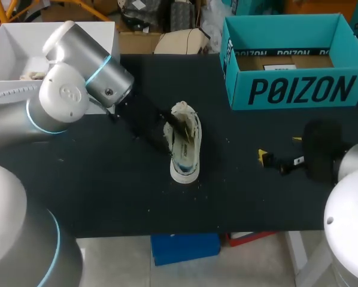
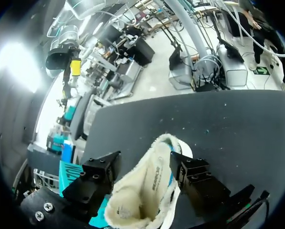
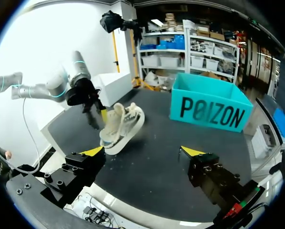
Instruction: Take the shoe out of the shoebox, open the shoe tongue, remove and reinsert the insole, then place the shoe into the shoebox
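A white shoe with a fleecy lining rests near the middle of the black table, toe towards the back edge. My left gripper is at its upper end. In the left wrist view the fleecy tongue stands up between the left gripper's spread black fingers, so it is open. The right wrist view shows the shoe tilted, with the left gripper beside it. My right gripper hangs open and empty at the right, well clear of the shoe. The teal shoebox stands open at the back right.
A brown cardboard piece lies inside the shoebox. A white open box stands at the back left corner. In the right wrist view the shoebox is ahead of the right gripper, with bare table between them.
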You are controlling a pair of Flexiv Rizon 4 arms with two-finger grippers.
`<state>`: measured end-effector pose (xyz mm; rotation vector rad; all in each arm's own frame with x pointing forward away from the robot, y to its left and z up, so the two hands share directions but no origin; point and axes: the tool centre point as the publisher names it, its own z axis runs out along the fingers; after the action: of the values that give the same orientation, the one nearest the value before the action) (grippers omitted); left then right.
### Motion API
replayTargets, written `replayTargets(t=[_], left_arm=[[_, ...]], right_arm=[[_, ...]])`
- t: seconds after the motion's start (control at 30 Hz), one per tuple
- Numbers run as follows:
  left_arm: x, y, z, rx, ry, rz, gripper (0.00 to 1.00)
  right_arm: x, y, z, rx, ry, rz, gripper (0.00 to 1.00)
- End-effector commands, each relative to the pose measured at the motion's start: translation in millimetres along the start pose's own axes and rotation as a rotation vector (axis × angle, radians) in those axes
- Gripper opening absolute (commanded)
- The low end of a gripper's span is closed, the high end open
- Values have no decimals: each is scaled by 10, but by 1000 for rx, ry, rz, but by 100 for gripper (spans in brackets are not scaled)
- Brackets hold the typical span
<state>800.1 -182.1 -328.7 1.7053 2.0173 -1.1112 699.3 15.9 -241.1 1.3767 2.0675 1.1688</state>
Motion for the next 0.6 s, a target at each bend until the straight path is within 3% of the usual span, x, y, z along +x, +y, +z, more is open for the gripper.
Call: replayTargets(t=[0.03,0.07,0.13,0.33,0.6], left_arm=[[-72,-208,-195,-73,17,-1,50],[-89,-189,-171,-94,37,4,41],[-82,-122,-87,-167,149,-19,0],[56,29,124,-251,338,-48,0],[300,184,266,-286,440,-106,0]], right_arm=[[13,-9,12,-1,-3,1,100],[13,-9,12,-1,-3,1,100],[13,-9,12,-1,-3,1,100],[13,-9,12,-1,-3,1,100],[13,-9,12,-1,-3,1,100]])
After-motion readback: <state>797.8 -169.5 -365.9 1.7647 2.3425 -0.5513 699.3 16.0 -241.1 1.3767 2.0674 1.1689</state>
